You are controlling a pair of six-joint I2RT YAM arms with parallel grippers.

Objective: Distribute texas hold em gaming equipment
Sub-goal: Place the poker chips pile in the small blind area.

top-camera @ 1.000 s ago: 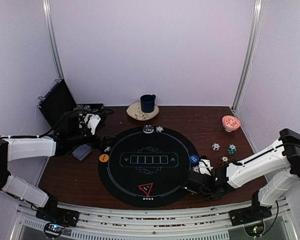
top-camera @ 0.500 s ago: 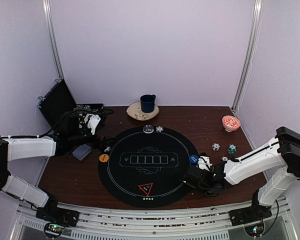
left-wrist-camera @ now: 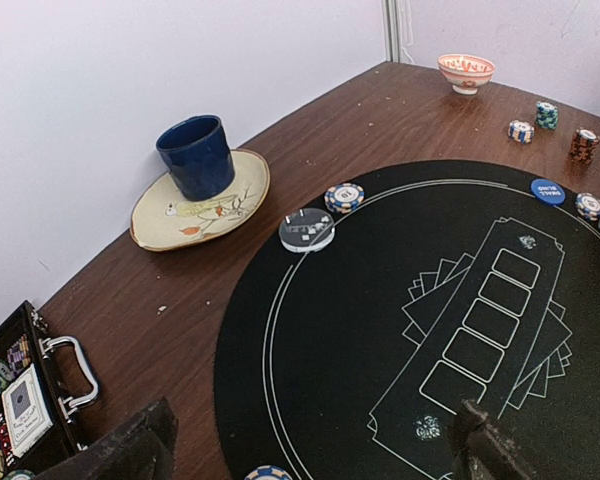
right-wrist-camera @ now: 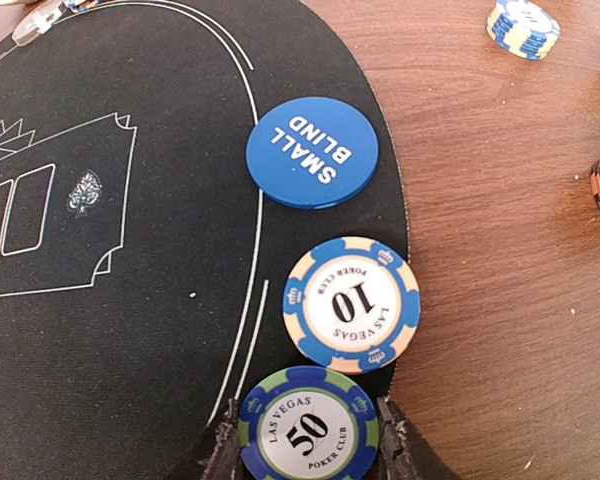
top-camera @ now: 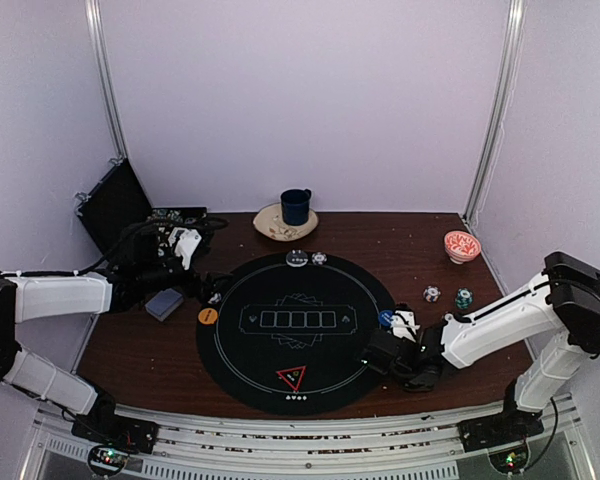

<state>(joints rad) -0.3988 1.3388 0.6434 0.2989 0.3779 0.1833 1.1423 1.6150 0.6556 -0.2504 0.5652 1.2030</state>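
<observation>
A: Two chips lie in front of the right gripper (right-wrist-camera: 308, 447). Does it have hold of either?

B: Yes, the nearer one. Its fingers (right-wrist-camera: 220, 452) are partly closed and press against opposite sides of the green-edged 50 chip (right-wrist-camera: 308, 428). That chip sits at the right rim of the black mat (right-wrist-camera: 130, 300), close to the brown table (right-wrist-camera: 500, 300).

A: And the other chip?

B: The blue-and-peach 10 chip (right-wrist-camera: 352, 303) lies flat just beyond it, also on the mat's rim, and the 50 chip's edge touches it. Further on is the blue Small Blind disc (right-wrist-camera: 312, 152), just inside the rim.

A: What about the left gripper (left-wrist-camera: 315, 425)?

B: It is spread wide and holds nothing, poised by the mat's left edge.

A: Where is the rest of the set?

B: The grey-blue card deck (top-camera: 164, 303) lies on the wood left of the mat, beside the left arm. The orange disc (top-camera: 208, 316) is at the mat's left edge. The red-edged triangle marker (top-camera: 291, 378) is on the near part of the mat. At the far rim a pale disc (left-wrist-camera: 307, 230) and a striped chip (left-wrist-camera: 344, 197) lie side by side. Three small chip stacks (left-wrist-camera: 547, 114) stand on the wood to the right, off the mat.

A: Anything else on the table?

B: A dark blue mug (left-wrist-camera: 195, 155) stands on a cream plate (left-wrist-camera: 245, 175) behind the mat. A red-patterned bowl (left-wrist-camera: 466, 71) is at the far right corner, and an open black case (top-camera: 115, 205) is at the far left.
</observation>
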